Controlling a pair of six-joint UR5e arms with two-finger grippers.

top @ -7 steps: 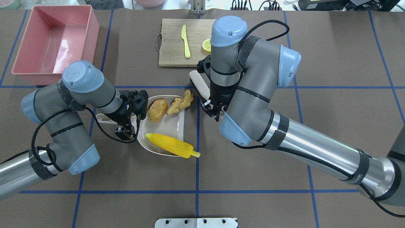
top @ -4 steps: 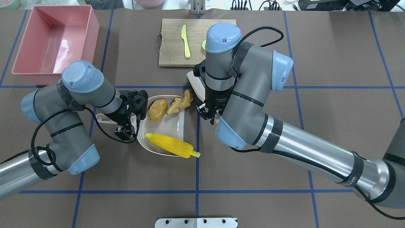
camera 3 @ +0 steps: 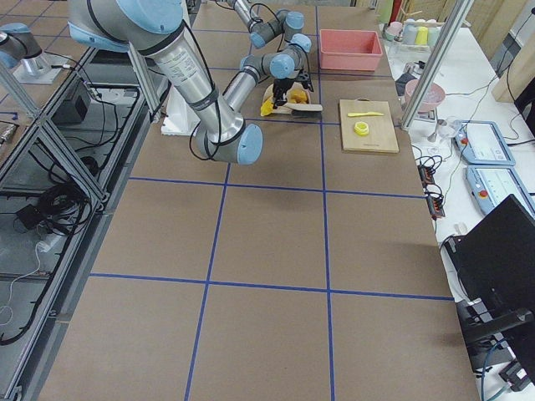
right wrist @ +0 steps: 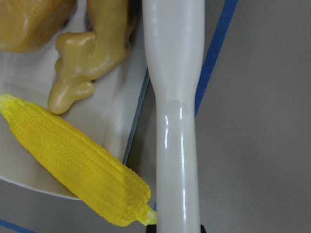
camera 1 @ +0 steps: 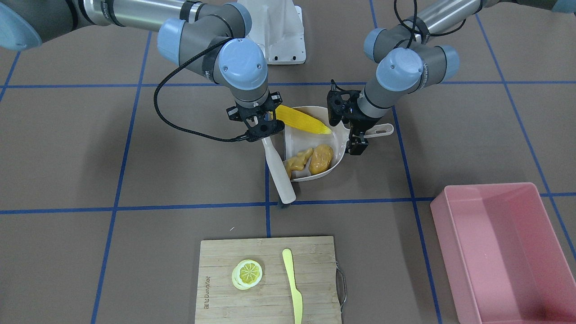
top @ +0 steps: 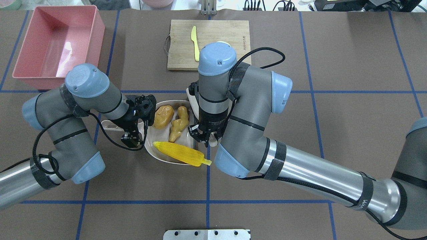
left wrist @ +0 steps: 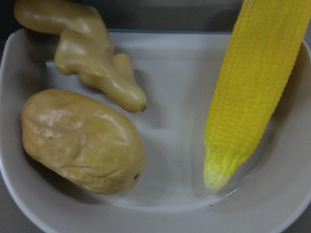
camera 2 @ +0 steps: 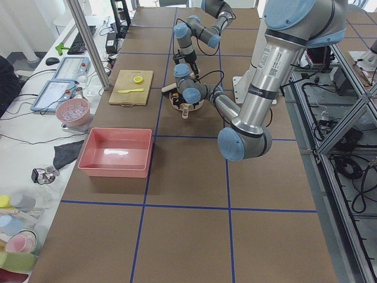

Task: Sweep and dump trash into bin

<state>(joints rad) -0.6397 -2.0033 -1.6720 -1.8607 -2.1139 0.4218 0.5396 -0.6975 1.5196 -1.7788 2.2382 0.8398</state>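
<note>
Trash lies right in front of the left gripper (camera 1: 358, 135), which is wide open at the handle of the pan (camera 1: 299, 139). Inside the pan, the potato (top: 163, 116) is closest to that gripper. The ginger (top: 178, 123) is next to it, and the corn (top: 181, 153) lies along the side nearest the robot. The corn's long way runs from the handle end to the open edge, and its tip sticks out past that edge.

On that open side, the right gripper (top: 203, 131) is closed around the brush (camera 1: 279, 171). The brush lies along the open edge, just beside the ginger, with its dark bristles at the far end. So the corn tip is nearest the right gripper, and I think a small push toward the left gripper would get it all in.

The bin (top: 99, 40) stands well apart, away from the robot and off to its left. The left arm is the nearer one, so it looks like the arm to carry the pan there.
</note>
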